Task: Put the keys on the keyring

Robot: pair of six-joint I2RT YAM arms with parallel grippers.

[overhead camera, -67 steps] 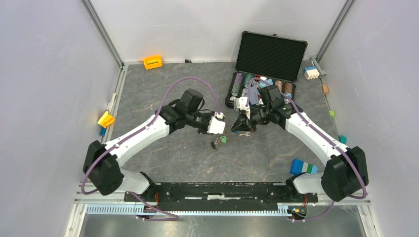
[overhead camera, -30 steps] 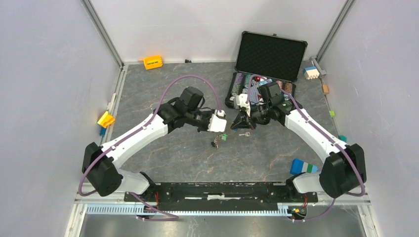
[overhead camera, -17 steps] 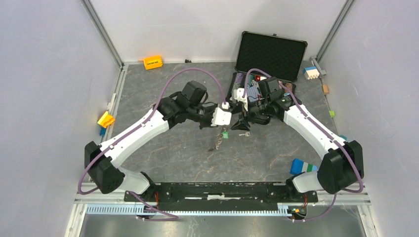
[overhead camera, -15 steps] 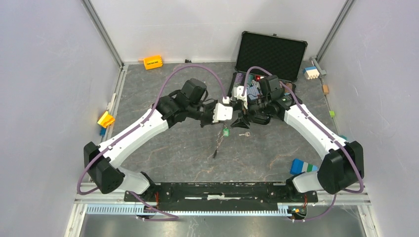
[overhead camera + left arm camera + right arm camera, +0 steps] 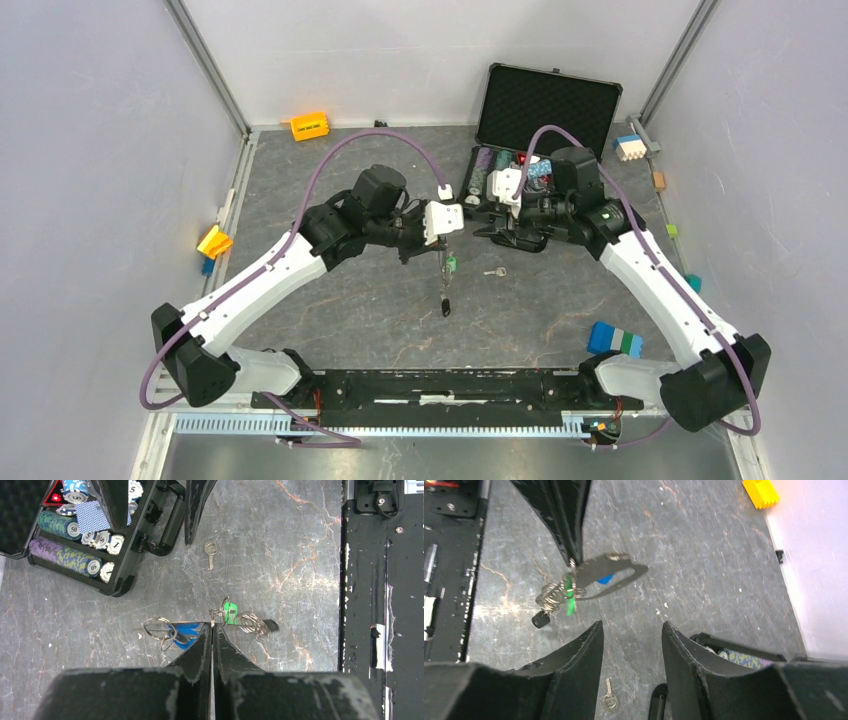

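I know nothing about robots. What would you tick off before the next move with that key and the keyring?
1. Grip: the left gripper is shut on the keyring: ok.
2. Lift: the keyring's loop is off the table, with its chain hanging below: ok.
3. Free hand: the right gripper is open and empty: ok.
4. Access: the key lies flat on the table with nothing on top of it: ok.
5. Key in hand: the right gripper holds the key: not ok, it has not been picked up yet.
6. Opening: the loop has a gap ready for threading: cannot tell.
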